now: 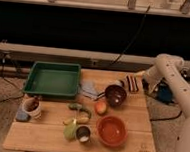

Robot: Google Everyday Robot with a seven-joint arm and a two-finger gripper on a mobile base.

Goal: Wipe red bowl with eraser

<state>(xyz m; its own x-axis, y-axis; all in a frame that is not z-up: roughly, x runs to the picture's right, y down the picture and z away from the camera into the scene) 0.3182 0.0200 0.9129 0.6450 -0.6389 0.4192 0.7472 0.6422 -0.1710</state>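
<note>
In the camera view, the wooden worktop (143, 118) carried everything the task needed. The eraser (132, 83) lay flat near the worktop's 1 o'clock corner, just beside a dark bowl (115, 95) that sat at its 8 o'clock. Its long axis, marked by the pale stripes, ran roughly from 12 to 6 o'clock. The red bowl (112, 130) stood well apart from it, toward the worktop's 5 o'clock edge, at about 7 o'clock from the eraser, upright and with nothing in it.

The robot's single arm reached in from 3 o'clock, and the claw (139, 75) hung to the right of the eraser, over the worktop's right edge. It stood spread wide and held nothing. The eraser lay at about 8 o'clock from it, lower down; whether the two touched could not be told.

The pick-up looked not yet made. The coming move probably turned on dropping the claw across the eraser's short side, its fingers straddling the 12-to-6 axis. The dark bowl sat on the path to the red bowl, so a carry would likely need to pass over it.

A green tray (53, 79) sat at 10 o'clock.
</note>
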